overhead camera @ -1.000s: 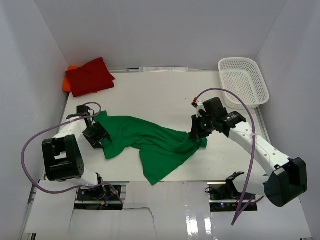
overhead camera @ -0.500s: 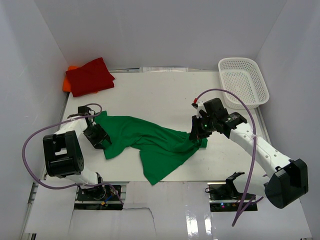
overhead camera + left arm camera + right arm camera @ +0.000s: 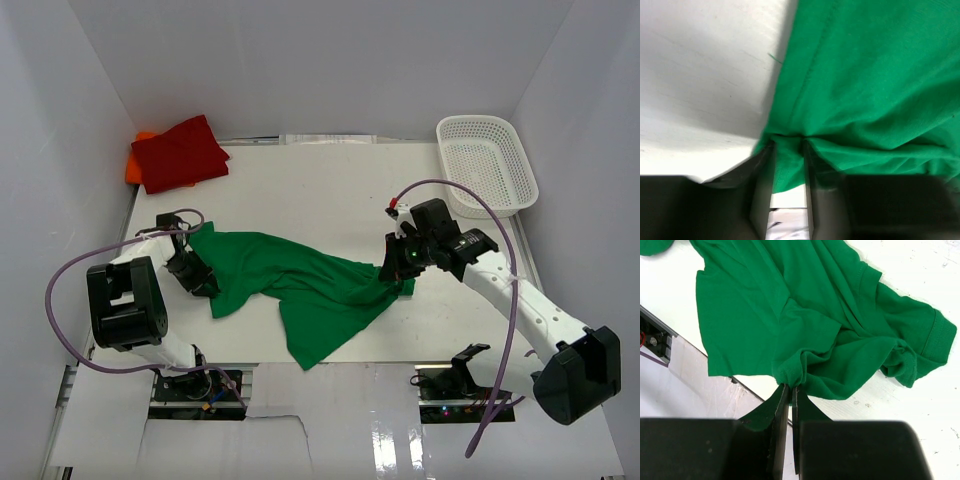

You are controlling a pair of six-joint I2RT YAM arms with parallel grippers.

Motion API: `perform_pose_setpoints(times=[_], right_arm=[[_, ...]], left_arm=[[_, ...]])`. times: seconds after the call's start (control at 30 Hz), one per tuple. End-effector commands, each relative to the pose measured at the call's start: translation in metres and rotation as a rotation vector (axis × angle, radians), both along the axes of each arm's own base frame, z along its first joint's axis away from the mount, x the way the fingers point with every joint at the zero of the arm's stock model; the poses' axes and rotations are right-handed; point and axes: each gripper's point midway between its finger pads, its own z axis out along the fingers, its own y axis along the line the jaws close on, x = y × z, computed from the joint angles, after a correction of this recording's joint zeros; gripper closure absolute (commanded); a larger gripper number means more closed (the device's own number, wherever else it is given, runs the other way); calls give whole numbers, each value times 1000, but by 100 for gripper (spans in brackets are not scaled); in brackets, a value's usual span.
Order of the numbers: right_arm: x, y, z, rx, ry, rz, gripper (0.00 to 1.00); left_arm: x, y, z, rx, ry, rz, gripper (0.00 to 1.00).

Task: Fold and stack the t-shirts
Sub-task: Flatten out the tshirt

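Note:
The bright green t-shirt lies crumpled and stretched across the middle of the table. My left gripper is closing on its left edge; the wrist view shows green cloth between the fingers. My right gripper is shut on the shirt's right end, where a fold of cloth bunches at the gripper. The red t-shirt lies folded at the far left corner on top of the orange t-shirt, which shows only as a sliver.
A white mesh basket stands at the far right corner. White walls close in both sides and the back. The table's near edge runs just below the green shirt's lower flap.
The left arm has shifted slightly, its base link turning. The right arm has moved a little to the right. The green shirt has barely moved.

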Motion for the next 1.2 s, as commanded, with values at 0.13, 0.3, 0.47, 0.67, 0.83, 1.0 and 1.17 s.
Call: perform_pose_setpoints(times=[0.13,0.3,0.47,0.67,0.83,1.0,1.17], right_arm=[[-1,6,8,50,-37,16,92],[0,7,6,46,-32,17,92],[2,7,2,40,-25,14,92],[5,8,-2,29,-18,8,92],[16,5,4,5,-49,-18,92],[37,-5,21,-39,-118,-89,92],[80,-18,70,-21,-239,-196,92]], left_arm=[[-4,-1,-7,-10,27,3,88],[6,-3,10,-24,-25,6,88],[28,-2,50,-29,-102,-2,93],[41,1,90,-12,-176,-14,100],[45,1,107,-5,-215,-19,100],[52,2,132,0,-255,-45,100],[85,18,189,86,-406,-23,100]])
